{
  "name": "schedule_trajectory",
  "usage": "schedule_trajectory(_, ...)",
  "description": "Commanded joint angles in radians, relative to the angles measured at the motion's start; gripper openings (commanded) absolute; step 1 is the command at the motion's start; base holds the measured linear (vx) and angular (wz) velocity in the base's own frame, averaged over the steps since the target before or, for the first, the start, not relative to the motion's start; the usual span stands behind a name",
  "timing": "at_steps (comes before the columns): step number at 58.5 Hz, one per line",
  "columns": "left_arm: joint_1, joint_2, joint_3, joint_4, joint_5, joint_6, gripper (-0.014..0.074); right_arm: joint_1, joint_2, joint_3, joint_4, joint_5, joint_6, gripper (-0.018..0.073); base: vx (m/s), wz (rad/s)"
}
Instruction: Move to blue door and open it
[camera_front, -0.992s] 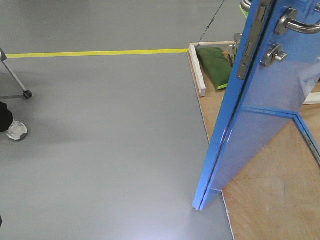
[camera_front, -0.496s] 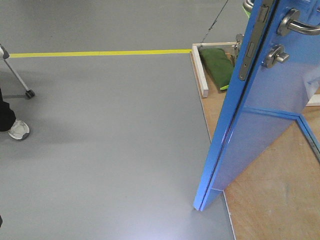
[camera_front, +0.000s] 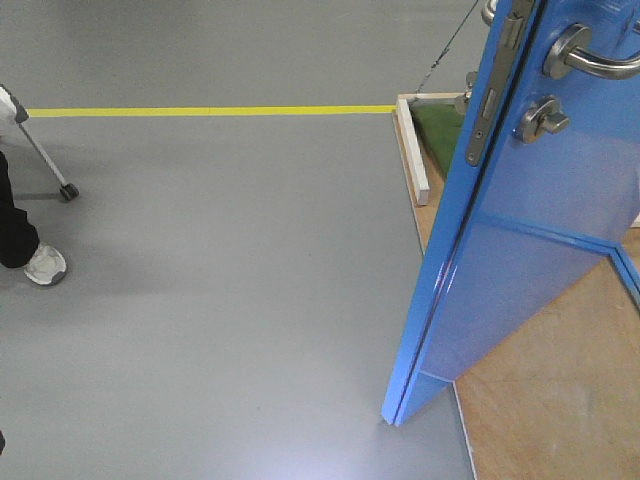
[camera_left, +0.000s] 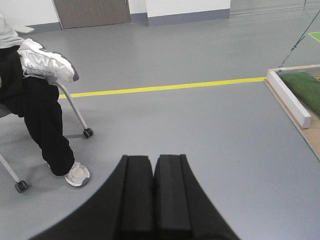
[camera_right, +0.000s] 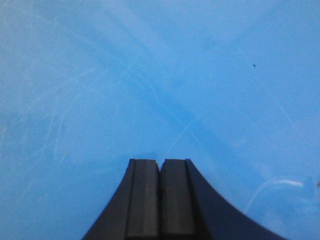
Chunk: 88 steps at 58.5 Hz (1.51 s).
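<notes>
Since the earlier frames, we note that the blue door (camera_front: 520, 260) covers more of the green bag (camera_front: 438, 122) behind it. The white shoe (camera_front: 45, 265) and the chair caster (camera_front: 67, 192) now sit further right in the front view.

We record the door standing ajar, running from 1 o'clock down to 6 o'clock of that view with its free edge turned to the camera. Its lower corner hangs over the grey floor (camera_front: 220, 300), just past the edge of the plywood panel (camera_front: 560, 400). The lever handle (camera_front: 590, 58) is at 2 o'clock. The round lock (camera_front: 540, 120) sits just below it, and the latch plate (camera_front: 490, 100) is on the door's edge beside both. A white beam (camera_front: 412, 150) lies along the panel's edge at 1 o'clock. The yellow line (camera_front: 200, 111) ends at the beam's far end and runs across toward 10 o'clock.

In the left wrist view, the left gripper (camera_left: 153, 162) has its jaws together and holds nothing, above bare floor. A seated person (camera_left: 40, 110) is at 9 o'clock, well apart from it.

In the right wrist view, the right gripper (camera_right: 159, 165) also has its jaws together and empty. It points at the door's glossy face, which fills that view. We cannot tell whether the tips touch the door.
</notes>
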<state>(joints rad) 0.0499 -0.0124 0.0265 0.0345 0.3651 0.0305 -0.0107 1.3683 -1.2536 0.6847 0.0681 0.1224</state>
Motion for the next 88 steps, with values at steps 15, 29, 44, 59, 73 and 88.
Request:
schedule_trajectory(15, 0.001, -0.015, 0.001, -0.005, -0.078, -0.003, 0.007, 0.006, -0.019, -0.037, -0.001, -0.052, -0.007, 0.0002, 0.18, 0.09)
schedule_trajectory(29, 0.001, -0.015, 0.001, -0.005, -0.078, -0.003, 0.007, 0.006, -0.019, -0.037, -0.001, -0.052, -0.007, 0.0002, 0.23, 0.1)
schedule_trajectory(44, 0.001, -0.015, 0.001, -0.005, -0.078, -0.003, 0.007, 0.006, -0.019, -0.037, -0.001, -0.052, -0.007, 0.0002, 0.26, 0.07)
schedule_trajectory(59, 0.001, -0.015, 0.001, -0.005, -0.078, -0.003, 0.007, 0.006, -0.019, -0.037, -0.001, -0.052, -0.007, 0.0002, 0.29, 0.06)
schedule_trajectory(73, 0.001, -0.015, 0.001, -0.005, -0.078, -0.003, 0.007, 0.006, -0.019, -0.037, -0.001, -0.052, -0.007, 0.0002, 0.32, 0.09)
schedule_trajectory(88, 0.001, -0.015, 0.001, -0.005, -0.078, -0.003, 0.007, 0.006, -0.019, -0.037, -0.001, -0.052, -0.007, 0.0002, 0.32, 0.06)
